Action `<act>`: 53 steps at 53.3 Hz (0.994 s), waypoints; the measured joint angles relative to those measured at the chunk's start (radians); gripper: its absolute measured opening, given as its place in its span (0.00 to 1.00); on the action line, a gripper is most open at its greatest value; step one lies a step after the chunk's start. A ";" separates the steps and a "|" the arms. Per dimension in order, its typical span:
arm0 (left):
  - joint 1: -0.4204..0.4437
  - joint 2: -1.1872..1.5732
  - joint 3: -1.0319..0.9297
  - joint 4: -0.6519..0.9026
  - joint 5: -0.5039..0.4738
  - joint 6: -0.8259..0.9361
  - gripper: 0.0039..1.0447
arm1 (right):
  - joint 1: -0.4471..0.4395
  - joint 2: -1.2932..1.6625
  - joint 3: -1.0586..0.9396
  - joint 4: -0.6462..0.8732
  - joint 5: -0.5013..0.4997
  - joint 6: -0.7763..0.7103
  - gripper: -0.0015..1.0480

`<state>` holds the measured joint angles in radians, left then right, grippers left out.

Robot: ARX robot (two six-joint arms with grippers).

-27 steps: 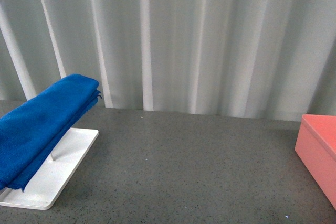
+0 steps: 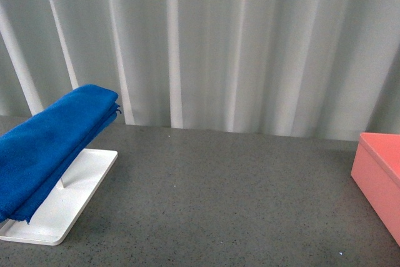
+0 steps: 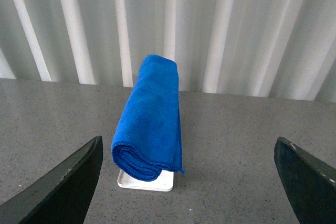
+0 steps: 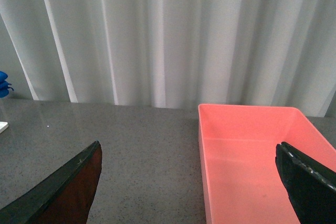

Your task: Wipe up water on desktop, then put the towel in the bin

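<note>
fuzzy folded towel, speckled desktop

Front view clips the towel at the left edge, the bin at the right edge. On my left wrist view the towel hides most of the white tray.

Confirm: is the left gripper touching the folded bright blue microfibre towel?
Apart. Left wrist view: the left gripper is open, its dark fingers flanking the towel, speckled grey desktop showing in both gaps.
</note>
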<state>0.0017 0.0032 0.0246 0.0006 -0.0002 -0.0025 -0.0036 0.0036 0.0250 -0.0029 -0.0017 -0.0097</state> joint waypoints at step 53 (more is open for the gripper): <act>0.012 1.376 0.985 -0.238 0.194 0.017 0.94 | 0.001 0.000 0.000 0.000 0.000 0.000 0.93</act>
<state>0.0135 1.3792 1.0096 -0.2375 0.1936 0.0147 -0.0029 0.0036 0.0250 -0.0029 -0.0017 -0.0097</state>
